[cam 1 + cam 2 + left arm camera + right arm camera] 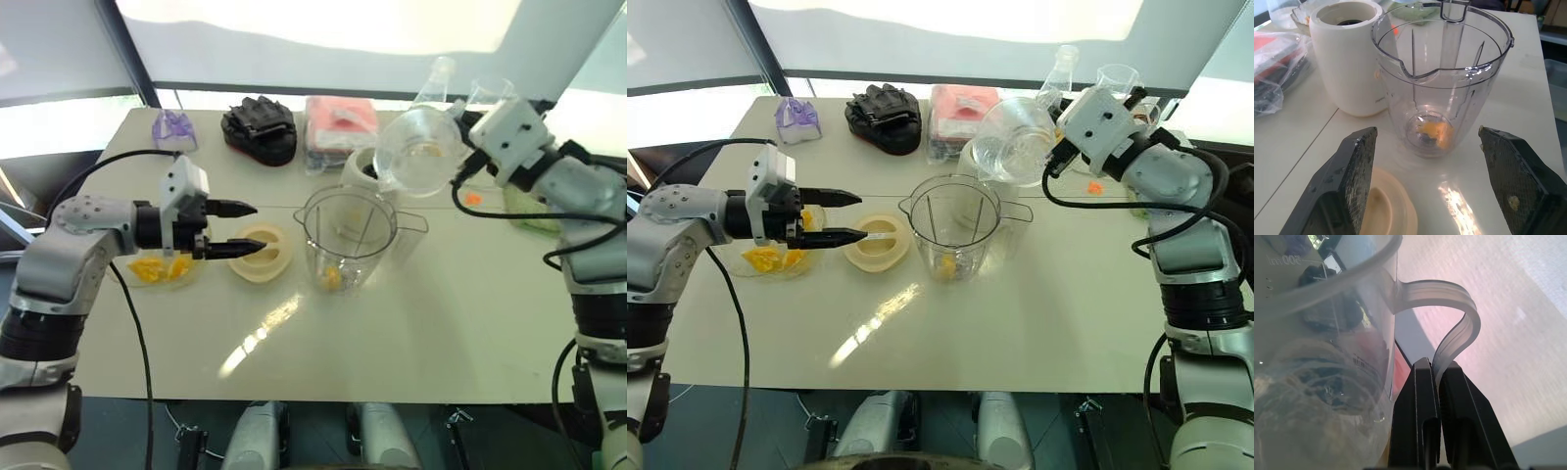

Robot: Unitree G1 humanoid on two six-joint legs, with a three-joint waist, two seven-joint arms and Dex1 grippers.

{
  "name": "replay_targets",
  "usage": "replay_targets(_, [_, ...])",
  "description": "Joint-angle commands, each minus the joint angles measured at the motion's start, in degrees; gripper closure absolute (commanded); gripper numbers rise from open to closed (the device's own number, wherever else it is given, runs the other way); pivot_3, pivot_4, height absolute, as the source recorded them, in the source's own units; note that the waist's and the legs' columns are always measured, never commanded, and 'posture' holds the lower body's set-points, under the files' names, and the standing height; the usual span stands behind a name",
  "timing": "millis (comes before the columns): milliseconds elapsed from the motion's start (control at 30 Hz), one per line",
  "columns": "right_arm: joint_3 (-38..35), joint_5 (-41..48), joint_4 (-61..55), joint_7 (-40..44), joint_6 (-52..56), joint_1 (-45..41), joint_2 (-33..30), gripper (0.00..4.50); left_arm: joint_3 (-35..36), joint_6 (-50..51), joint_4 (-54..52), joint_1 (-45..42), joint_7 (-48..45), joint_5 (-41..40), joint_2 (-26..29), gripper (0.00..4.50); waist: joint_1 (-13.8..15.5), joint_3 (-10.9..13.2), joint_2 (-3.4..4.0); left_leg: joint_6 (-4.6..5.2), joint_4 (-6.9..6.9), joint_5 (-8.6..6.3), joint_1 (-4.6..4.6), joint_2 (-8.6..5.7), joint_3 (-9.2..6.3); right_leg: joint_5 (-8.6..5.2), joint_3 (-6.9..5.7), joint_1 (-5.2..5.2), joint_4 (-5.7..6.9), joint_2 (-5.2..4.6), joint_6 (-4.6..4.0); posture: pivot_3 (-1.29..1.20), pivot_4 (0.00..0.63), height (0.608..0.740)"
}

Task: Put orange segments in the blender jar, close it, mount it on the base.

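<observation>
Clear measuring jug point(416, 157) tilted aloft, black gloves point(260, 129) beside pink packet point(340, 125), purple plastic piece point(174, 127), white table point(460, 333)

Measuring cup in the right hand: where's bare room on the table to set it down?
The widest bare patch of table is the near strip, between the blender jar and the front edge. Right of the jar is free. The far side is crowded: black glove, pink packet, blender base. The lid and bowl of orange segments fill the left.
</observation>
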Motion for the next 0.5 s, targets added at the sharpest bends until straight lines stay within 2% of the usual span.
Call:
replay_targets(33, [-1.04, -1.70, -3.03, 0.53, -3.00, -1.10, -1.36, 4.43, 1.08, -0.44, -0.91, -0.82, 0.08, -0.20, 0.06, 1.06, 0.00, 0.00, 0.00, -0.01, 0.00, 0.01, 0.01, 0.00, 0.00, 0.00, 0.00, 0.00, 0.01, 0.00, 0.00, 0.00, 0.150, 0.740])
replay_targets(500, [2.68, -13.62, 0.58, -1.77, -13.11, -5.02, -0.71, 4.43, 0.70, -0.69, -0.24, -1.90, 0.02, 0.15, -1.06, 1.06, -0.04, 0.00, 0.00, -0.06, 0.01, 0.03, 0.01, -0.01, 0.02, 0.00, 0.01, 0.00, 0.01, -0.01, 0.00, 0.00, 0.150, 0.740])
